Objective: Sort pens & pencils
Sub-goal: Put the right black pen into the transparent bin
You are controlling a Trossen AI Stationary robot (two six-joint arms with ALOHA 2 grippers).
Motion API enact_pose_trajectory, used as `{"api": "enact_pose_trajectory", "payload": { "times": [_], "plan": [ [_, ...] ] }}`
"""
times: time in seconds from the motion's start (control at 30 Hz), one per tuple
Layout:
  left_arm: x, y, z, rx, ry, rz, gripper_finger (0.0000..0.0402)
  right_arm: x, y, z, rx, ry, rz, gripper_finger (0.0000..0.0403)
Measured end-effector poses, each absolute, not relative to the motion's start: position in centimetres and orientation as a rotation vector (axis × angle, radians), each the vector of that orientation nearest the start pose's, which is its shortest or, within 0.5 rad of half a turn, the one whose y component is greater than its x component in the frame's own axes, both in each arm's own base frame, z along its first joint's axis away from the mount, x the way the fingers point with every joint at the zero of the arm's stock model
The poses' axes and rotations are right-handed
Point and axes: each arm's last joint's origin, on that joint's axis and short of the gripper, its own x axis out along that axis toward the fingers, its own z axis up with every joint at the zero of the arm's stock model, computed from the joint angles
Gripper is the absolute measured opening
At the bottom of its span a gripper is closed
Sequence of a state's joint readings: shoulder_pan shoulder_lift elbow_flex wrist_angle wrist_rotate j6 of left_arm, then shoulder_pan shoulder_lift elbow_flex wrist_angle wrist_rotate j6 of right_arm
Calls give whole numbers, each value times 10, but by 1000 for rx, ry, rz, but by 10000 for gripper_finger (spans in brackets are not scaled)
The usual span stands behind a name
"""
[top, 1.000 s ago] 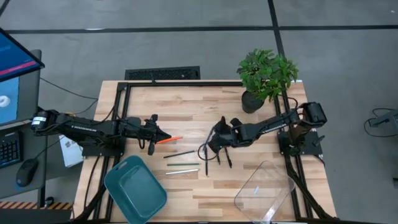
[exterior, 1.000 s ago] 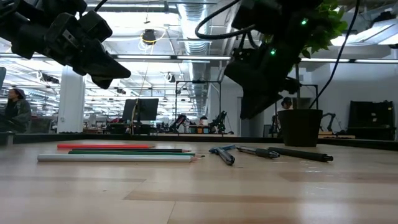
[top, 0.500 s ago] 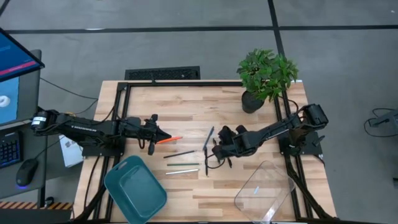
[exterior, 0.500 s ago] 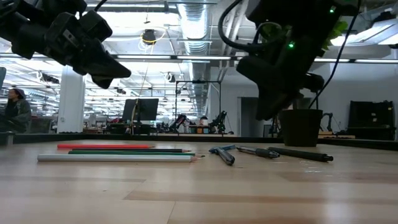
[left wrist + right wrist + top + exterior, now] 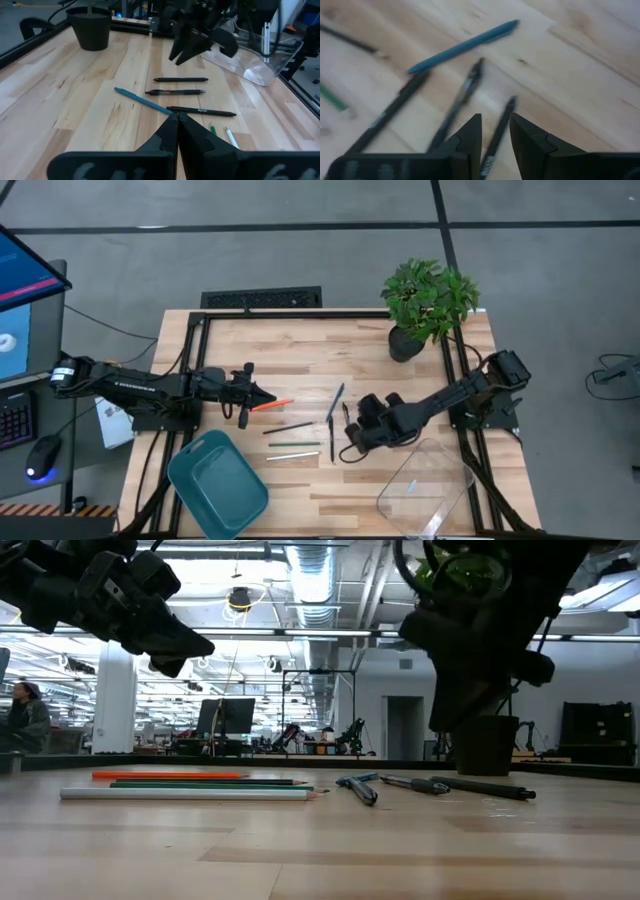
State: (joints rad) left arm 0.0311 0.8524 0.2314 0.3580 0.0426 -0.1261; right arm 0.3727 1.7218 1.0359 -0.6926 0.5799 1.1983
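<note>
Light wooden plank table (image 5: 300, 350) in a black frame, carrying everything below. On the near edge, a teal plastic bin (image 5: 217, 485) toward the left and a clear plastic box (image 5: 425, 477) toward the right; at the far right corner, a leafy green plant in a dark pot (image 5: 428, 300). Reaching in from the left side, the left gripper (image 5: 176, 120), pressed fully closed on nothing, poised well above the table with its tip beside the orange end of the pencils. Reaching in from the right side, the right gripper (image 5: 495, 125), fingers parted by a narrow gap and empty, hanging over the black pens. In mid-table, the slim pens (image 5: 175, 92): three black ones lying near each other and a teal-blue one (image 5: 142, 101) angled beside them. To their left, the thin pencils (image 5: 290, 427), lying roughly parallel: orange-red (image 5: 272, 405) farthest back, then dark, green (image 5: 294, 445) and pale (image 5: 293, 456).
</note>
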Motion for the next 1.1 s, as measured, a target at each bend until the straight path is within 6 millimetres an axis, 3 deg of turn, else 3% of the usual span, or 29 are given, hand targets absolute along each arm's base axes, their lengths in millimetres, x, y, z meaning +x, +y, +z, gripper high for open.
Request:
{"api": "enact_pose_trajectory", "payload": {
  "times": [0.27,0.83,1.1],
  "plan": [
    [174,4,183,-138,264,-8,0,284,100,166,394,876,-874,123],
    [174,4,184,-138,264,-9,0,272,110,139,496,770,-834,123],
    [174,4,184,-139,263,-9,0,270,110,136,503,780,-829,123]
  ]
}}
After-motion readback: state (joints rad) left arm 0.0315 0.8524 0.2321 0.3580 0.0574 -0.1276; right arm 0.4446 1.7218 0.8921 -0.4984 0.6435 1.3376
